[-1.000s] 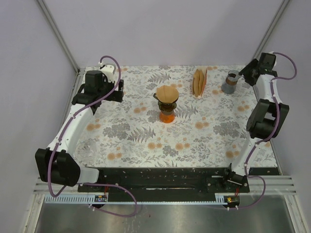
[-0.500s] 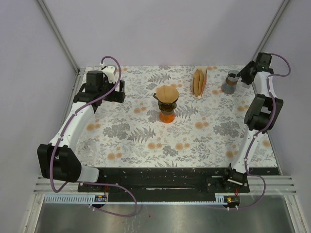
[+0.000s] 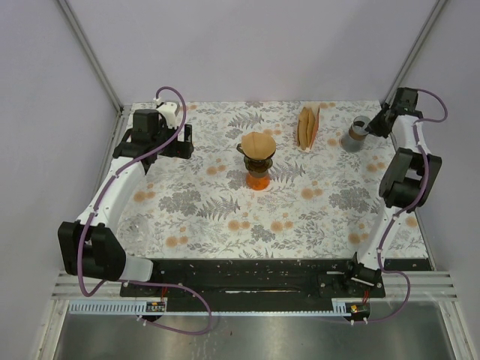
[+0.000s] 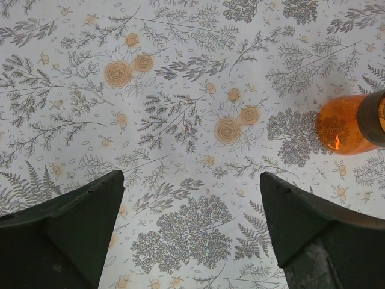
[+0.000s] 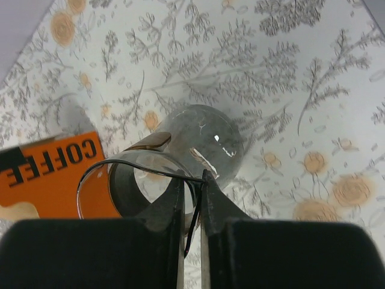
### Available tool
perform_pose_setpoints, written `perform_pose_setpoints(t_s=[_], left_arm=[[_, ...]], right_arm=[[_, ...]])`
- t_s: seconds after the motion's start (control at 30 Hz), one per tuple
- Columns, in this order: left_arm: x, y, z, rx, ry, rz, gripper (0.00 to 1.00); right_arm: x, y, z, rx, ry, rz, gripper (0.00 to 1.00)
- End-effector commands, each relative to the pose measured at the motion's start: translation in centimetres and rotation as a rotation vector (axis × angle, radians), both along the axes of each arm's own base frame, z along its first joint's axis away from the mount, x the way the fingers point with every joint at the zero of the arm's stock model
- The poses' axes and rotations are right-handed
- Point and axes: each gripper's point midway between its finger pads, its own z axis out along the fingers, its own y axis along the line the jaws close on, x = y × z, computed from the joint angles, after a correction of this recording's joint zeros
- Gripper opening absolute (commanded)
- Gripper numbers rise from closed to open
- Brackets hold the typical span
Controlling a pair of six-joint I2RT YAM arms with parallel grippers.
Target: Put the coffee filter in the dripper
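Observation:
A brown paper coffee filter (image 3: 258,145) sits in the cone of the dripper (image 3: 257,160), which stands on an orange glass base (image 3: 258,181) mid-table. My left gripper (image 3: 184,140) hangs open to its left, with nothing between its fingers; its wrist view shows my left gripper (image 4: 191,176) over bare cloth and the orange base (image 4: 351,123) at the right edge. My right gripper (image 3: 370,128) is at the back right, shut on the thin rim of a smoky grey glass cup (image 3: 355,136). In the right wrist view my right gripper (image 5: 191,180) pinches the cup (image 5: 180,150), one finger inside and one outside.
An orange packet marked COFFEE (image 5: 54,171) stands just left of the grey cup; from above the packet (image 3: 307,127) shows brown filters in it. The floral cloth (image 3: 225,210) covers the table. Walls close off the left, right and back.
My right gripper has closed in on the grey cup and shut on its rim; the cup now leans slightly. The left arm has barely moved.

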Motion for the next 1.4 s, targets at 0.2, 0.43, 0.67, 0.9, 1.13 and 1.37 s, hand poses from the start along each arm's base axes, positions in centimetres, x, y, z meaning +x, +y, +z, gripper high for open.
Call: perform_pose_setpoints(t_s=[0.2, 0.43, 0.67, 0.9, 1.13, 1.37], left_arm=[[0.1, -0.4, 2.3, -0.046, -0.060, -0.022, 0.99], [-0.4, -0.3, 2.6, -0.069, -0.056, -0.033, 0.99], [-0.5, -0.2, 2.4, -0.089, -0.047, -0.037, 0.99], [-0.5, -0.1, 2.3, -0.098, -0.040, -0.041, 0.99], [-0.4, 0.1, 2.0, -0.104, -0.027, -0.040, 0.99], [-0.5, 0.2, 2.2, -0.131, -0.021, -0.024, 0.99]], right_arm=[[-7.2, 5.1, 9.4, -0.127, -0.144, 0.087, 0.00], [-12.9, 13.7, 11.2, -0.168, -0.142, 0.260, 0.00], [-19.4, 22.3, 9.4, -0.132, -0.088, 0.472, 0.00], [-24.9, 28.8, 6.6, -0.058, -0.018, 0.632, 0.00], [-28.5, 34.6, 4.0, 0.020, -0.003, 0.723, 0.00], [-29.8, 37.5, 3.5, -0.020, 0.025, 0.758, 0.00]])
